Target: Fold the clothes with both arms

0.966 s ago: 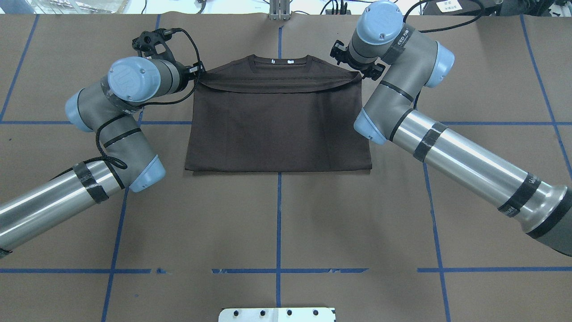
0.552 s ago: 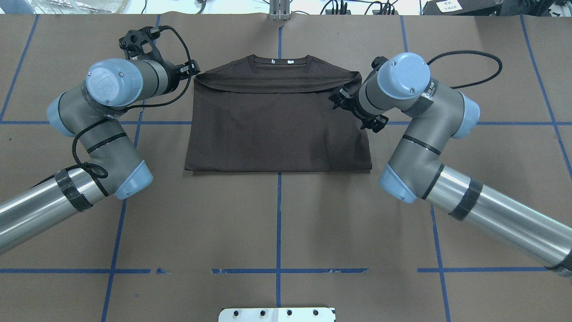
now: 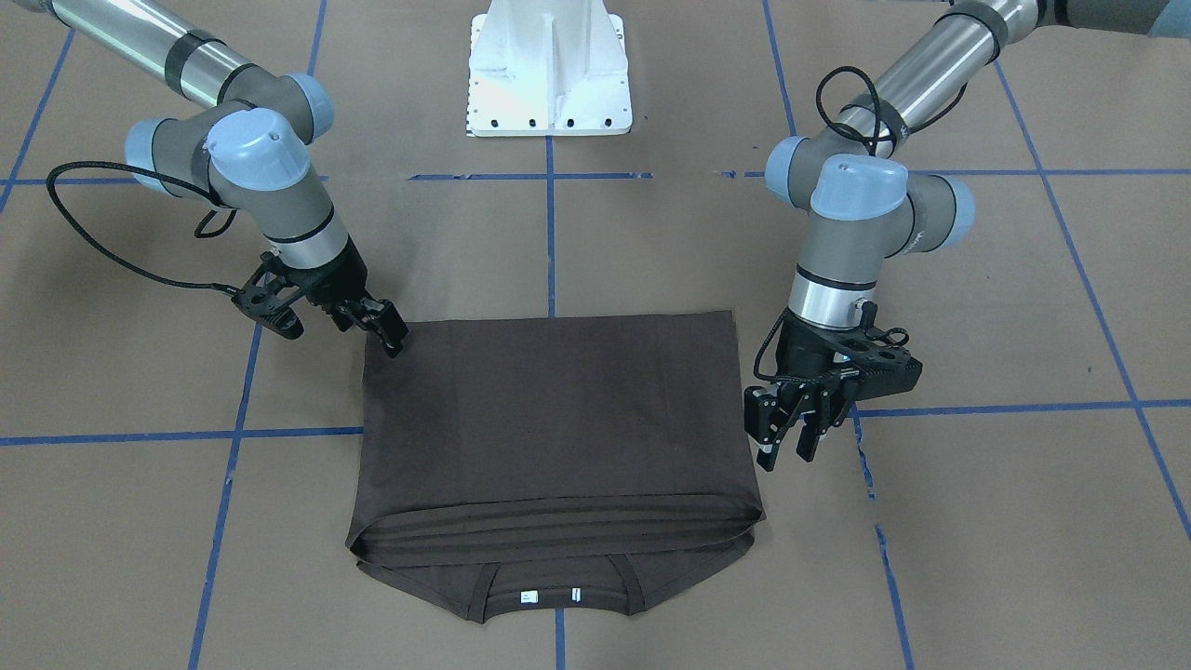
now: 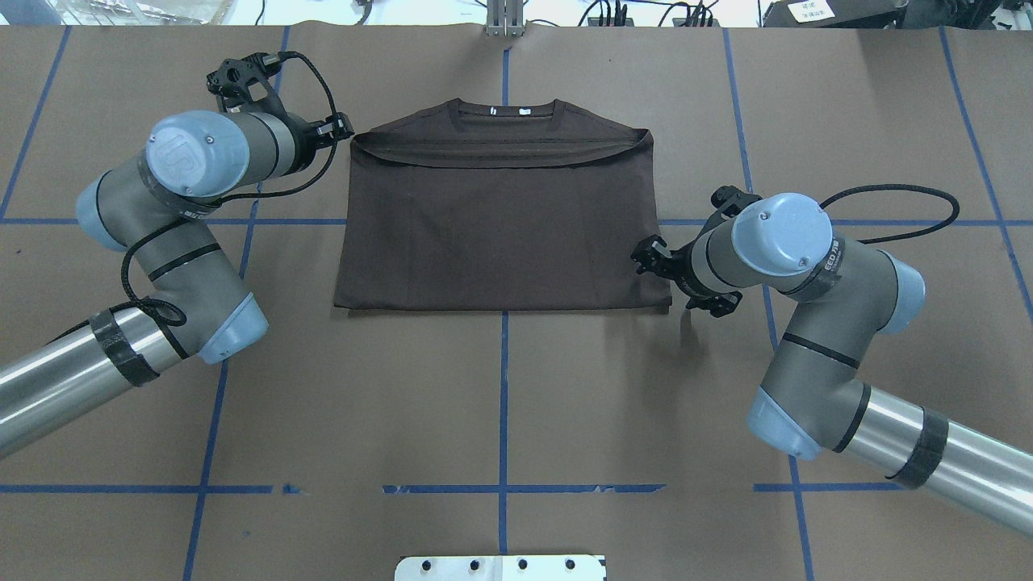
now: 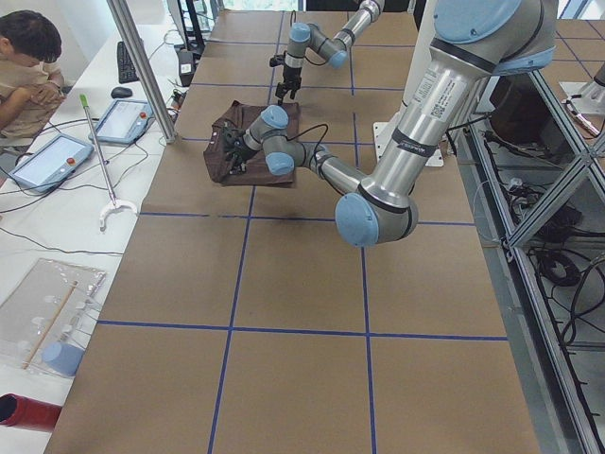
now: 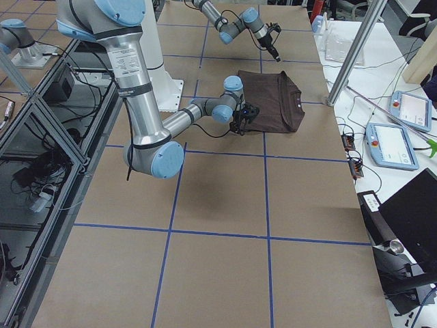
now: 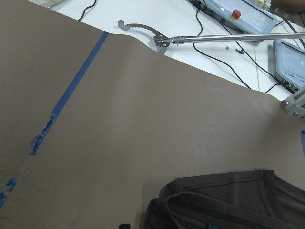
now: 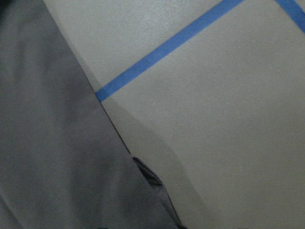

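Since the earlier frames, the right gripper (image 4: 648, 257) has been drawn away from the upper right corner of the T-shirt (image 4: 500, 234) and carried down its right edge. It is now held just beside the lower right corner in the overhead view. Its fingers appear parted and nothing is gripped. The left gripper (image 4: 342, 127) has been backed only slightly off the upper left corner. In the front-facing view it is seen just beside the shirt's edge with its fingers (image 3: 765, 454) apart and empty.

The shirt is laid flat on the table (image 4: 500, 403) in the upper middle of the overhead view. Its hem has been folded up to just below the collar (image 4: 503, 109), which is left showing towards the top edge.

From this it can be judged that the first fold has been laid down and let go. The right arm seems to be placed for a fresh grasp at the folded lower edge. A matching move by the left arm would be needed before a second fold could be made evenly.
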`<state>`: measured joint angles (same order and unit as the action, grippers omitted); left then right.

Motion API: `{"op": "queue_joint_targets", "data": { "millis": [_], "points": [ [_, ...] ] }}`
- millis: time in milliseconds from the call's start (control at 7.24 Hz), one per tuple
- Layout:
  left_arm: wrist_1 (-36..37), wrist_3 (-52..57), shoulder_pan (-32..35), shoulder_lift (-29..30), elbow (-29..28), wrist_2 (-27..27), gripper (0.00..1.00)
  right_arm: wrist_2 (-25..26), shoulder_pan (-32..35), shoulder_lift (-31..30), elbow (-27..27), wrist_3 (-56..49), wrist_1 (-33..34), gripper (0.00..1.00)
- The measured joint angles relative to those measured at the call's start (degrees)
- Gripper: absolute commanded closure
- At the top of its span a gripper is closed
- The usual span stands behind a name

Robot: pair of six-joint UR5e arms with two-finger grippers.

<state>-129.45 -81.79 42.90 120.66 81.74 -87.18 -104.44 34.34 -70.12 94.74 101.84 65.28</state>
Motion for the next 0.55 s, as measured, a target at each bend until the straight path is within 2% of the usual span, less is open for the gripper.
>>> {"op": "queue_joint_targets", "data": {
  "millis": [138, 276, 414, 552],
  "points": [
    [-0.01, 0.05, -0.01, -0.04, 0.00, 0.01, 0.38, 0.19, -0.48, -0.20, 0.00, 0.04, -0.04, 0.70],
    [0.03, 0.10, -0.01, -0.06, -0.02, 0.05, 0.38, 0.22, -0.76, -0.20, 0.14, 0.08, -0.02, 0.90],
    [0.10, 0.12, -0.01, -0.07, -0.08, 0.07, 0.39, 0.13, -0.90, -0.25, 0.35, 0.08, 0.02, 1.00],
    [0.14, 0.15, 0.00, -0.10, -0.15, 0.07, 0.39, -0.04, -0.94, -0.25, 0.49, 0.03, -0.02, 1.00]
  ]
}}
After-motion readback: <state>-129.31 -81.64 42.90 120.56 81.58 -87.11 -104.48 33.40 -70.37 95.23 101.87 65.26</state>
